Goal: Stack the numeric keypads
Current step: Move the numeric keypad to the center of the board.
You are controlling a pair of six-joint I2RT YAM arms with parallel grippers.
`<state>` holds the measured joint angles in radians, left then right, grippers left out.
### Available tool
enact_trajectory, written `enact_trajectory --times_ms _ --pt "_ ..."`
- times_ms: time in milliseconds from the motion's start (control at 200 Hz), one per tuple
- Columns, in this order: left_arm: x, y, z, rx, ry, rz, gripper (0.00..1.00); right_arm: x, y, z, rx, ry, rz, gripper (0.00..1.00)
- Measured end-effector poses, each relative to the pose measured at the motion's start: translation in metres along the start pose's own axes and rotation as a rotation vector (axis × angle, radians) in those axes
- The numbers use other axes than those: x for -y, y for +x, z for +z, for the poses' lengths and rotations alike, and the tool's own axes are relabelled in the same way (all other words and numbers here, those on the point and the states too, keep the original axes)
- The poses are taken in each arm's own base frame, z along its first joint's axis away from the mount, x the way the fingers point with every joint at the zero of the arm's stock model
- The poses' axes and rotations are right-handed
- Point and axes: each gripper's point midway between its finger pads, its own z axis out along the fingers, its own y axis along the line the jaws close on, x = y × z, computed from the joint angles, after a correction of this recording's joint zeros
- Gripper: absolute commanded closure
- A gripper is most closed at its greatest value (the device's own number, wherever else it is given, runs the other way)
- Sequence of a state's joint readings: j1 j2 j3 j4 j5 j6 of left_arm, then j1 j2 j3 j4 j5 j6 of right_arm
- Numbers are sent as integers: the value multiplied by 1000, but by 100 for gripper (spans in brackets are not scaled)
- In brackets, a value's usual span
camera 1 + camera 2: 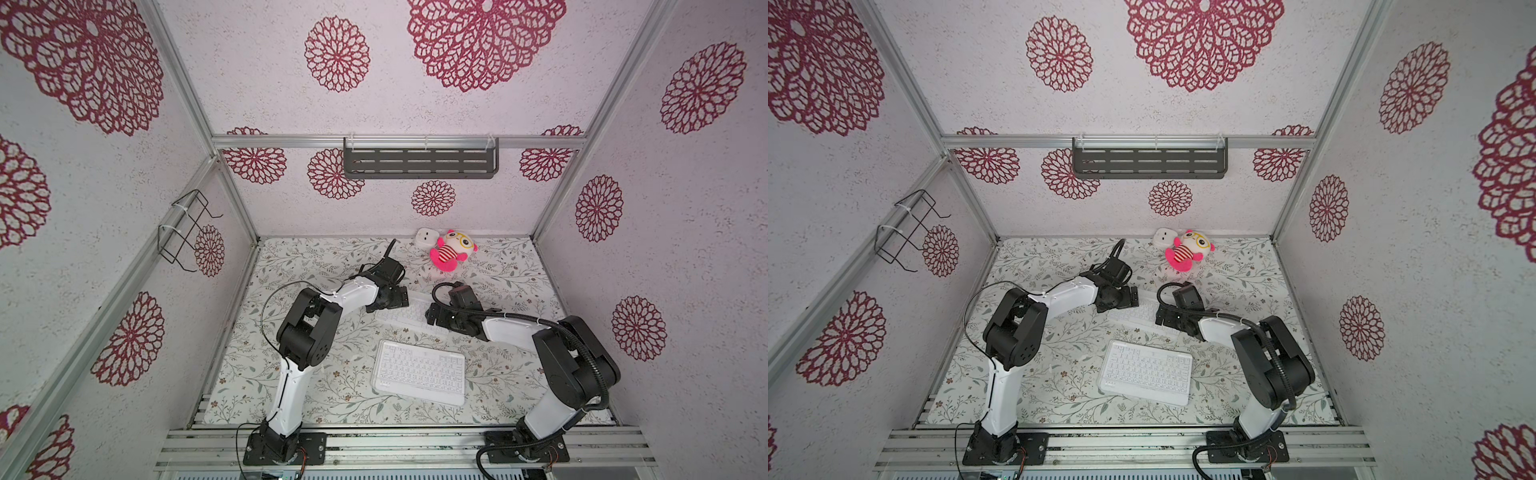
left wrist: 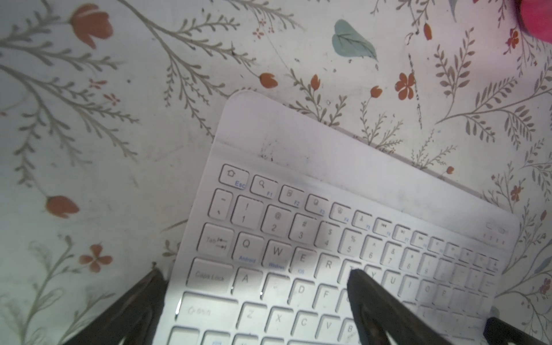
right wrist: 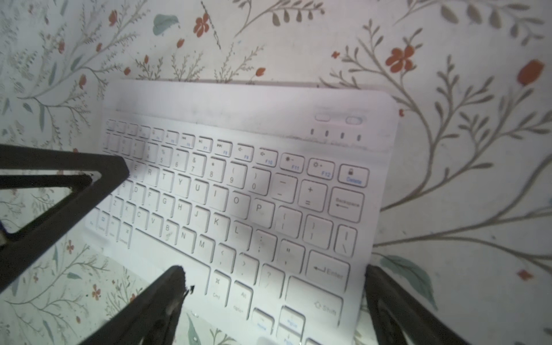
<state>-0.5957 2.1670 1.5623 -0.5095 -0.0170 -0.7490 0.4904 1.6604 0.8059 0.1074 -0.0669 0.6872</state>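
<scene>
Keyboards are lying apart in a top view: the near white keyboard [image 1: 419,372] toward the counter's [image 1: 498,291] front, the far white keyboard [image 1: 399,318] stretching crosswise between the left claw [image 1: 395,298] and right claw [image 1: 434,318], equally near both. Left wrist view: the left claw [image 2: 254,270], spread, is straddling its Caps Lock edge. Right wrist view: the right claw [image 3: 274,268], spread, is straddling the Shift corner.
</scene>
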Motion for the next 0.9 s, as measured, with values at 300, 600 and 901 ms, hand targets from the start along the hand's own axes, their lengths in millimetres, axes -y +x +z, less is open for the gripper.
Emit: enact_trajectory --times_ms 300,600,901 --pt "1 -4 1 17 12 -3 2 2 -11 -3 78 -104 121 4" --pt "1 -8 2 28 19 -11 2 1 -18 -8 133 -174 192 4" --pt "72 21 -2 -70 291 15 2 -91 -36 -51 137 -638 176 4"
